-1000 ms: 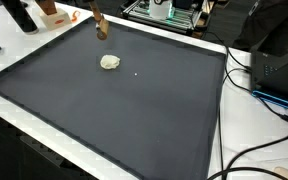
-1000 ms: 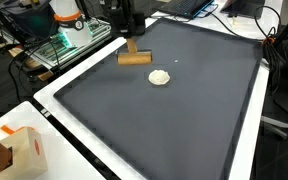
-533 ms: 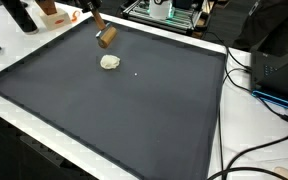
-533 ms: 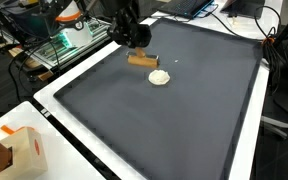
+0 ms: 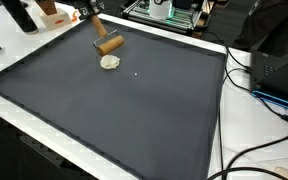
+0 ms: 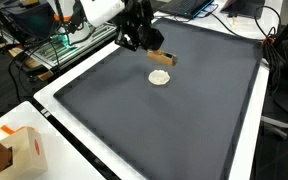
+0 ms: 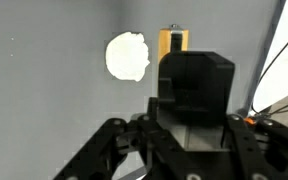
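A small pale lump of dough (image 5: 110,62) (image 6: 160,78) (image 7: 127,56) lies on a large dark mat (image 5: 134,110) (image 6: 174,120). My gripper (image 6: 141,36) (image 7: 192,112) is shut on a black block that carries a short wooden roller (image 5: 108,44) (image 6: 160,57) (image 7: 173,42). The roller hangs tilted just above the mat, right beside the dough on its far side, apart from it. In the wrist view the black block hides most of the roller. In an exterior view the tool's wooden handle and whole roller show, hanging over the mat.
The mat's raised dark border (image 5: 164,32) runs round it. Behind it stand a circuit rack (image 5: 169,10) and a dark bottle (image 5: 20,15). Cables (image 5: 269,100) and black equipment (image 5: 279,55) lie at one side. An orange-and-white box (image 6: 16,150) sits off the mat.
The gripper has carried the roller from the mat's edge in toward the dough. The roller now hangs close beside the lump. The dough has not moved.
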### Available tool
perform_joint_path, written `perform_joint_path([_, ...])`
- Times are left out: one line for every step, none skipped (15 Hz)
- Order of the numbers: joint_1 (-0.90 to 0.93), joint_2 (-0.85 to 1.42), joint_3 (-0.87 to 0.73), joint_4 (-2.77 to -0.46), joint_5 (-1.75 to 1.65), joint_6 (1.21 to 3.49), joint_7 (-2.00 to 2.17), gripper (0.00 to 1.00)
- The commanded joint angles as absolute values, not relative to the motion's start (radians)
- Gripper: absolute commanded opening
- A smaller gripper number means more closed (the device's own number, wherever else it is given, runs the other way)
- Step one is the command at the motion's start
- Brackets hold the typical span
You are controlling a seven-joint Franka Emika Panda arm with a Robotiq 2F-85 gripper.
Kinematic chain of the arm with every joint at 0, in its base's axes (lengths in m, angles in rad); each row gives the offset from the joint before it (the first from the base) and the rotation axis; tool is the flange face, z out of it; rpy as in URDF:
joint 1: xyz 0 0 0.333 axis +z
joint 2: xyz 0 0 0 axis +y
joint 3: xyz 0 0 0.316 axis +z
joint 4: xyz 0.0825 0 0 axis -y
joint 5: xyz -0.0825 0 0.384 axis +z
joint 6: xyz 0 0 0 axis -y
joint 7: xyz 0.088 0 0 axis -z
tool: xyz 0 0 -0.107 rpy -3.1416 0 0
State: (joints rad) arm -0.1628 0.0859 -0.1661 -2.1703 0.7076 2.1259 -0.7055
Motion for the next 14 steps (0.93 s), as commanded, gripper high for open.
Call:
perform_joint_path([-0.186, 0.116, -0.157, -2.141, 0.834, 2.086, -0.696, 0.24])
perform_joint_path([-0.186, 0.124, -0.157, -2.139, 0.850, 2.086, -0.699, 0.24])
perform_joint_path([-0.187, 0.131, -0.157, -2.138, 0.860, 2.084, -0.704, 0.24])
perform_joint_path([-0.189, 0.139, -0.157, -2.135, 0.864, 2.079, -0.710, 0.24])
perform_joint_path([-0.190, 0.145, -0.157, -2.133, 0.864, 2.076, -0.708, 0.24])
perform_joint_path([-0.193, 0.150, -0.158, -2.133, 0.865, 2.073, -0.709, 0.24])
perform_joint_path([-0.196, 0.155, -0.158, -2.132, 0.867, 2.068, -0.717, 0.24])
perform_joint_path([-0.200, 0.162, -0.157, -2.130, 0.872, 2.060, -0.723, 0.24])
perform_joint_path([-0.203, 0.168, -0.156, -2.128, 0.877, 2.053, -0.729, 0.24])
perform_joint_path([-0.209, 0.175, -0.155, -2.127, 0.890, 2.040, -0.743, 0.24])
perform_joint_path([-0.213, 0.180, -0.155, -2.125, 0.904, 2.030, -0.756, 0.24])
perform_joint_path([-0.217, 0.186, -0.154, -2.124, 0.919, 2.018, -0.769, 0.24])
perform_joint_path([-0.220, 0.193, -0.154, -2.123, 0.935, 2.006, -0.782, 0.24])
perform_joint_path([-0.223, 0.202, -0.154, -2.120, 0.952, 1.990, -0.797, 0.24])
